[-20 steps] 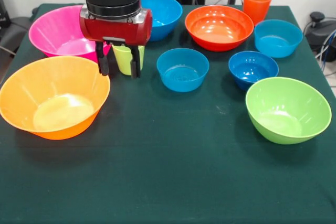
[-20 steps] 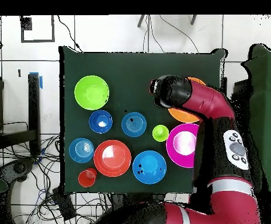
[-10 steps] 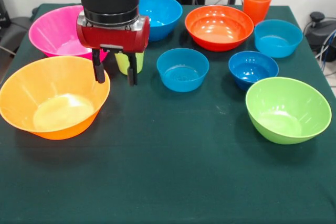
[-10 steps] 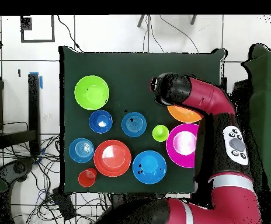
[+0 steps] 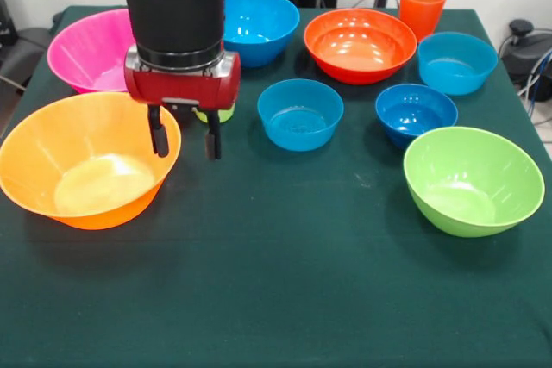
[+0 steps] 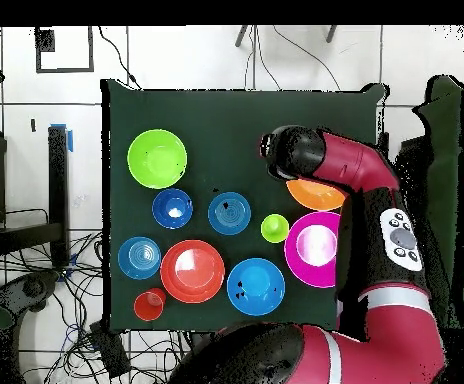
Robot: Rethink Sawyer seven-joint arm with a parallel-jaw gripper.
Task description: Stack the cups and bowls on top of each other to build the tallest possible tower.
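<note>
My gripper (image 5: 184,146) hangs open over the right rim of the large light-orange bowl (image 5: 82,165), one fingertip inside the rim and the other outside it. Nothing is between the fingers. Behind the gripper stands the lime-green cup (image 6: 274,228), of which only a sliver (image 5: 222,115) shows in the front view. The pink bowl (image 5: 82,51) sits behind the orange one. The orange cup (image 5: 423,4) stands at the far right. Every bowl and cup stands alone, open side up; no tower is in view.
On the green cloth are a medium blue bowl (image 5: 260,21), a red-orange bowl (image 5: 360,42), three small blue bowls (image 5: 299,114) (image 5: 416,114) (image 5: 457,62) and a lime-green bowl (image 5: 473,180). In the overhead view the arm (image 6: 361,185) covers most of the orange bowl.
The open gripper has moved away from the lime-green cup, toward the camera and slightly left in the front view, and now straddles the orange bowl's rim. Nothing was grasped.
</note>
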